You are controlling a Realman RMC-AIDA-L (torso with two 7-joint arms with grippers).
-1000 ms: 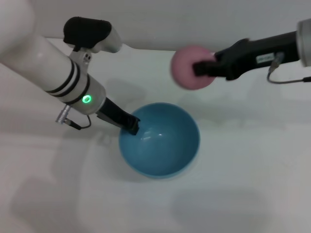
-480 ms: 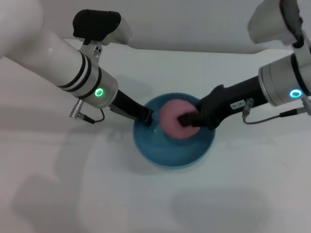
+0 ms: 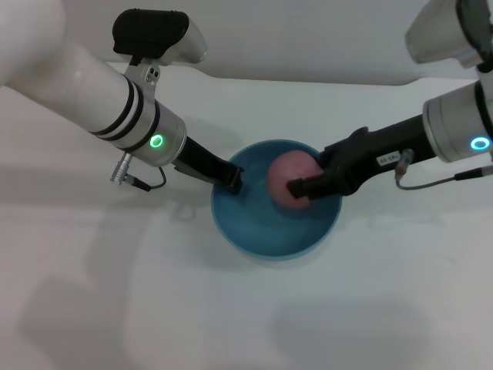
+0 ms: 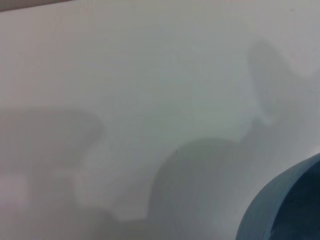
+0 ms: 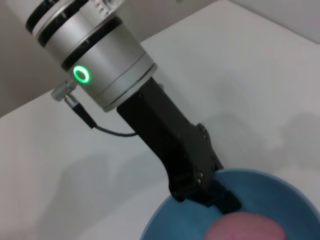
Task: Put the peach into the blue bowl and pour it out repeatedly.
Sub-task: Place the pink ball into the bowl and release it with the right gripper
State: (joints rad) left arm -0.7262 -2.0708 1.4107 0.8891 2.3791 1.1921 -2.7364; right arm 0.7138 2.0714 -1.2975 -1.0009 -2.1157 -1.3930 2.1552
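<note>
My right gripper [image 3: 296, 187] is releasing the peach [image 3: 289, 179] inside the blue bowl [image 3: 254, 231]; my left gripper [image 3: 231, 182] clamps the bowl's rim.

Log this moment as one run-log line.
phase: placing | right gripper: opening to release peach, inside blue bowl | left gripper: gripping bowl rim | peach: being released

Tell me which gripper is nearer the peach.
Right. The right gripper is releasing the peach inside the blue bowl; the left gripper clamps the bowl's rim opposite.
</note>
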